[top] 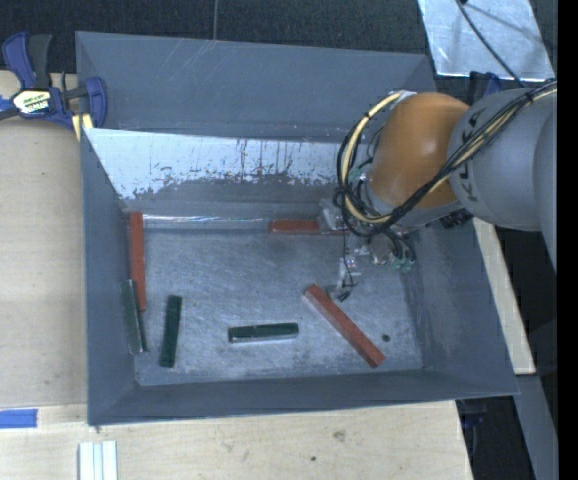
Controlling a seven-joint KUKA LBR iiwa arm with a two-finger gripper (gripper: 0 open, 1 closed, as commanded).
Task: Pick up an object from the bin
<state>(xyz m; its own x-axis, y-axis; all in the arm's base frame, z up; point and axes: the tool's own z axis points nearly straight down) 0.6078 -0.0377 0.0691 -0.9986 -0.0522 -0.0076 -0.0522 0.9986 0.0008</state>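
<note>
Hanging right of centre in the grey bin [219, 98], claw [347, 286] down at the upper-left end of a slanted red bar [349, 330]; released or clenched, cannot tell. Lying lower centre, a dark green bar [263, 334]; against the back wall, another red bar [294, 226].

Gripper [347, 286] above a red stick [346, 328]
Slanted at the bin's [269, 98] four o'clock; a dark green bar [262, 333] at its nine o'clock
</note>
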